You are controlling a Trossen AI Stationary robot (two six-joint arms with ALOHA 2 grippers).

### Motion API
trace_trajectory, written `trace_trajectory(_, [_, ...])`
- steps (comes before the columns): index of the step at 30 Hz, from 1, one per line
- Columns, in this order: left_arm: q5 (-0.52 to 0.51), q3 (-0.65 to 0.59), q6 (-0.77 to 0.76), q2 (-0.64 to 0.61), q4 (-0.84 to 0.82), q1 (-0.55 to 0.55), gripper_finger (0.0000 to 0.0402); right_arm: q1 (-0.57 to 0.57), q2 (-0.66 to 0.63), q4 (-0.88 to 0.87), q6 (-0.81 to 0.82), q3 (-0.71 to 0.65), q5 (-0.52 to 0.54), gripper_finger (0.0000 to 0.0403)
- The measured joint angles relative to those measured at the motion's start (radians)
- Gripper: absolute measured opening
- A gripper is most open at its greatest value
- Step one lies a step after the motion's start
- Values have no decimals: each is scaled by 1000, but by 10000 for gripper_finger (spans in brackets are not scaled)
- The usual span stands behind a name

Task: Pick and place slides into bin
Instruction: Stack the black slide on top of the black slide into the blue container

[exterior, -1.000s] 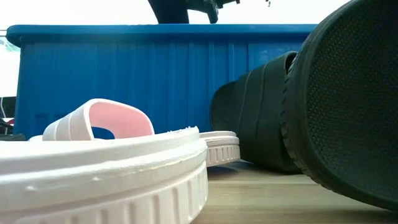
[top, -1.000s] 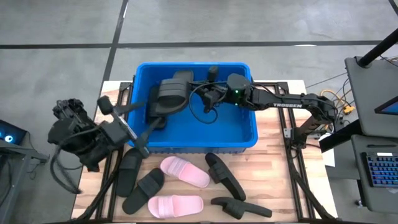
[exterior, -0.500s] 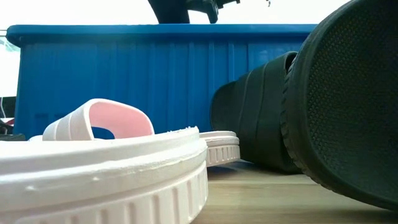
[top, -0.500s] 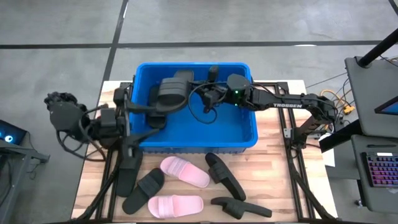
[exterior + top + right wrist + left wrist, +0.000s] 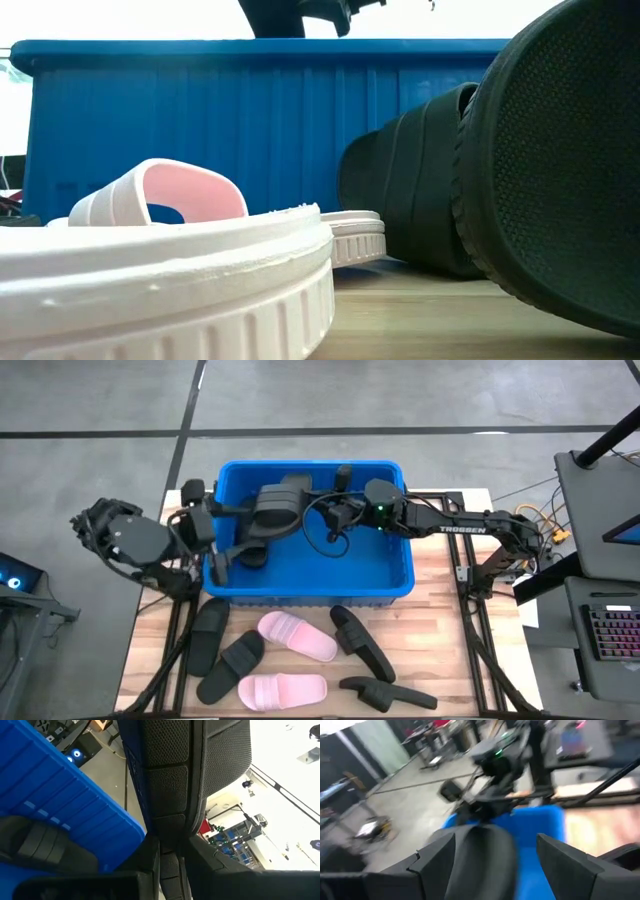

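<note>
1. Slide, black (image 5: pixel 277 507): held above the bin's (image 5: pixel 312 596) interior, clamped in the right gripper (image 5: pixel 322 512).
2. Left gripper (image 5: pixel 232 552): fingers spread apart, empty, over the bin's left wall.
3. Bin contents: one black slide (image 5: pixel 252 556) near the left wall.

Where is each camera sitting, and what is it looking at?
High view: above the table, looking straight down on the bin, slides and both arms.
Low view: at table height, facing a pink slide and the bin wall.
Left wrist view: on the left arm, over its open fingers into the bin.
Right wrist view: on the right arm, tight against a black slide.
All four show the blue bin.
</note>
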Motion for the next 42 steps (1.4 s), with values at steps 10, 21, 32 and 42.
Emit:
trace_trajectory(10, [-1, 31, 78, 39, -93, 79, 260, 0, -1, -58, 0, 0, -1, 54])
trace_trajectory(21, [1, 31, 80, 108, -257, 127, 260, 16, -1, -115, -40, 0, -3, 54])
trace_trajectory(32, [17, 31, 82, 141, -320, 151, 260, 26, -1, -138, -64, 0, -3, 54])
trace_trajectory(42, [13, 29, 154, 187, -321, 157, 260, 28, -1, -134, -64, 0, -3, 54])
